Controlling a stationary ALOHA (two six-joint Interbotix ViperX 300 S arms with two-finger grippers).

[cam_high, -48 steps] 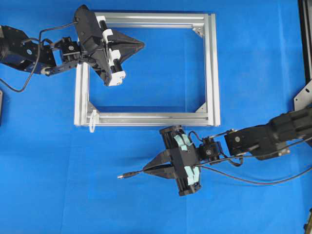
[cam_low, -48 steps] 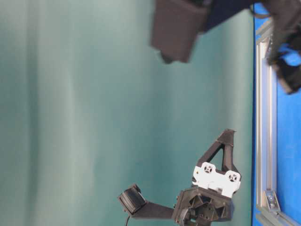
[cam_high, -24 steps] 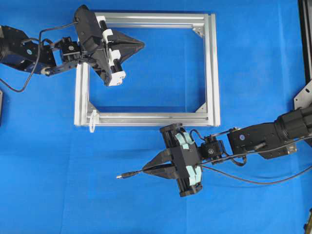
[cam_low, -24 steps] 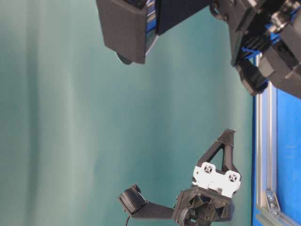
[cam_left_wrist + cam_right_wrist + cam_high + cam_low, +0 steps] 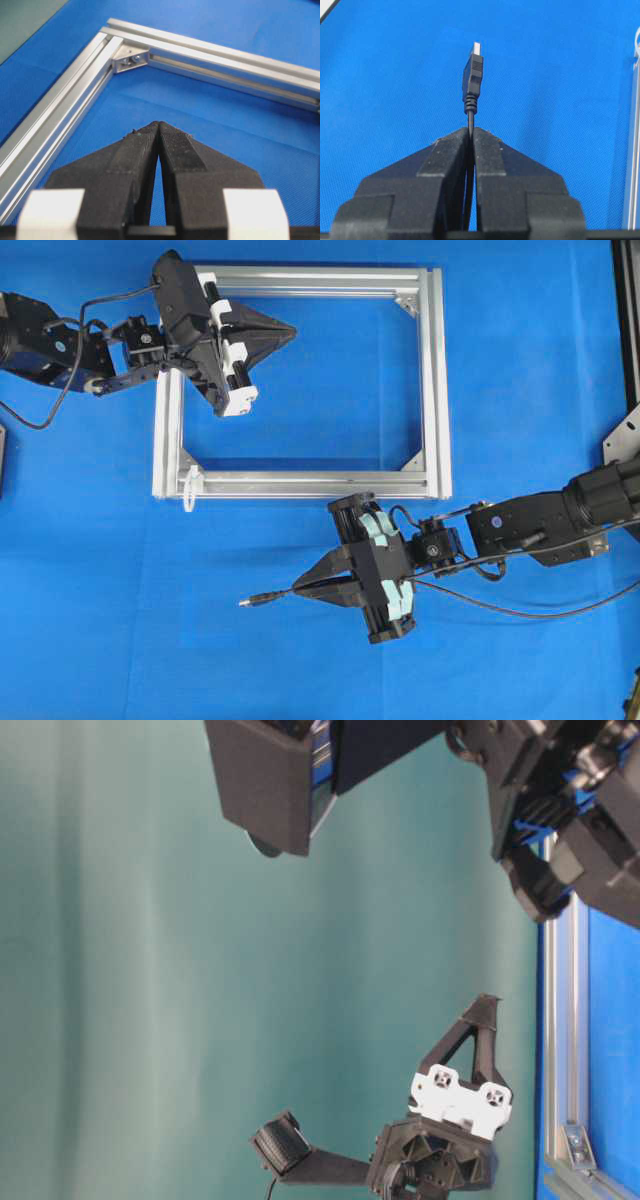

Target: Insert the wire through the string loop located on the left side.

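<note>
A silver aluminium frame [image 5: 436,380] lies flat on the blue mat [image 5: 100,620]. The left gripper [image 5: 285,333] sits over the frame's upper left part, its jaws pressed together with nothing between them, tips pointing right. Below the frame, the right gripper [image 5: 298,589] pinches the wire [image 5: 520,613], whose plug [image 5: 250,601] sticks out to the left. The string loop [image 5: 189,490] hangs at the frame's lower left corner, well apart from the plug.

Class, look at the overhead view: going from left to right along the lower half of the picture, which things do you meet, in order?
string loop → plug tip of the wire → right gripper, shut on the wire → right arm
</note>
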